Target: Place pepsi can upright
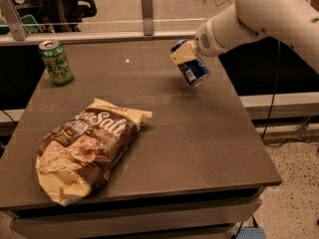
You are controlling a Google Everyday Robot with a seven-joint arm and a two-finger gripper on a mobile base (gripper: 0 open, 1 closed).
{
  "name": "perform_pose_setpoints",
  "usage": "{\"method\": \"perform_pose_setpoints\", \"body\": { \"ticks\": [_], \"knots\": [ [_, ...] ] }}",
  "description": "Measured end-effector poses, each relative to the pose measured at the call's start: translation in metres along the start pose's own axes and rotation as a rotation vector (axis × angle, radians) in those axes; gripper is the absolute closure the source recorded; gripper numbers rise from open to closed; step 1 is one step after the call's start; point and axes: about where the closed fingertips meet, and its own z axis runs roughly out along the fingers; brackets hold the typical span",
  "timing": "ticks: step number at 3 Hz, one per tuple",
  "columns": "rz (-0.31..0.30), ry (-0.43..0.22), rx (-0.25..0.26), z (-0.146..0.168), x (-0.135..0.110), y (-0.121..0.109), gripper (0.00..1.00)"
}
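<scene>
The pepsi can [193,69] is dark blue with silver ends and white markings. It hangs tilted in the air above the back right part of the grey table [199,133], lower end pointing down and right. My gripper [185,55] is shut on the can's upper part, with a cream-coloured finger [181,54] across its side. The white arm comes in from the upper right.
A green can [56,62] stands upright at the table's back left. A brown and cream chip bag [84,146] lies on the front left. A glass barrier with metal posts [146,11] runs behind the table. The floor lies flat to the right, below the table.
</scene>
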Motion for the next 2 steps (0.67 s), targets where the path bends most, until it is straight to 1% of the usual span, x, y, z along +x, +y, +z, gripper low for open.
{"method": "perform_pose_setpoints", "body": {
  "ticks": [1, 2],
  "knots": [
    [0.030, -0.241, -0.098, -0.012, -0.025, -0.003, 1.00],
    [0.069, -0.447, -0.203, -0.028, -0.035, -0.013, 1.00]
  ]
}}
